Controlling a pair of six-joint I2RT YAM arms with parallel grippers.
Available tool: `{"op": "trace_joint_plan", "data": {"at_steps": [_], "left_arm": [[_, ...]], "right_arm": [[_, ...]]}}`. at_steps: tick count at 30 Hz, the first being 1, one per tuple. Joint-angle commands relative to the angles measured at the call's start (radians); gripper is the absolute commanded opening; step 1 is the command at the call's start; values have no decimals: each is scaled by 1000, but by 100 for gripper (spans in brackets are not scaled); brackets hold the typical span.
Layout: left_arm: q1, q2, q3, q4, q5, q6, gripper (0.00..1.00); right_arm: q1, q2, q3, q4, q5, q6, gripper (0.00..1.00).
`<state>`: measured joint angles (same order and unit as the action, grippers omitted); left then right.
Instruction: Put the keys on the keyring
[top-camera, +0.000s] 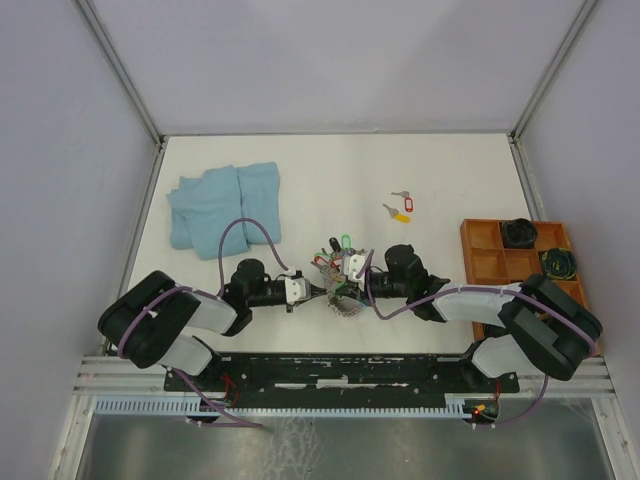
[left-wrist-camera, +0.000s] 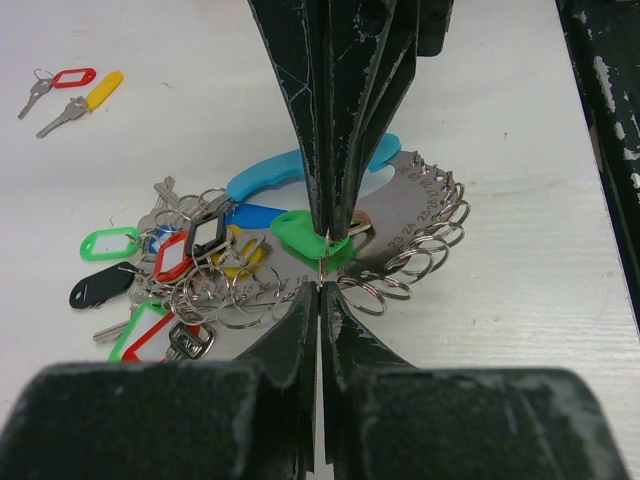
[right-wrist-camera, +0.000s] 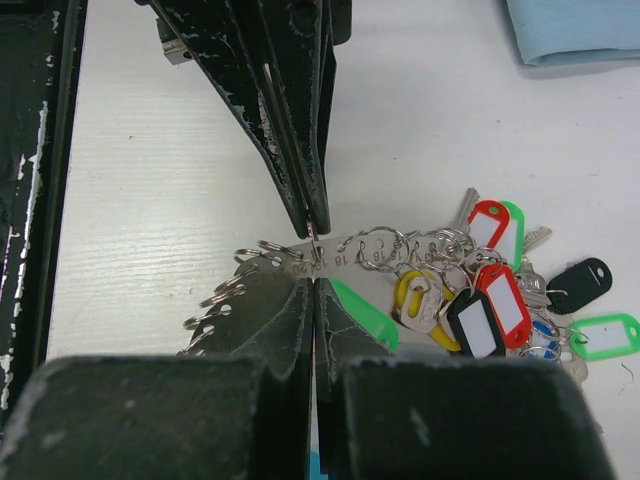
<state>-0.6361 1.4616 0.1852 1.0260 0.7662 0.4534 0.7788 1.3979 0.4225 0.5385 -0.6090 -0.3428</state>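
The left end effector (left-wrist-camera: 320, 292) and the right end effector (right-wrist-camera: 315, 285) meet tip to tip in the middle of the surface (top-camera: 450, 170), each with its fingers pressed together on the same small split ring (left-wrist-camera: 320, 262) at the edge of a metal plate (left-wrist-camera: 395, 215) that carries many other rings. A green tag (left-wrist-camera: 300, 232) lies right at the tips, and the bunch of tagged keys (left-wrist-camera: 180, 270) is crowded just beside them on the far side. A red-tagged key (left-wrist-camera: 60, 82) and a yellow-tagged key (left-wrist-camera: 85, 100) lie loose farther away to the right, a blue cloth (top-camera: 225, 210) is at the far left, and an orange tray (top-camera: 480, 262) stands at the right.
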Motion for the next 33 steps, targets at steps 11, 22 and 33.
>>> {"op": "trace_joint_plan", "data": {"at_steps": [11,22,33], "left_arm": [[4,4,36,36,40,-16,3],[4,11,43,30,59,-21,3],[3,25,54,32,91,-30,3]], "right_arm": [[13,-22,10,55,31,-6,1],[20,-27,10,62,30,-5,1],[35,-5,19,85,19,0,1]]}}
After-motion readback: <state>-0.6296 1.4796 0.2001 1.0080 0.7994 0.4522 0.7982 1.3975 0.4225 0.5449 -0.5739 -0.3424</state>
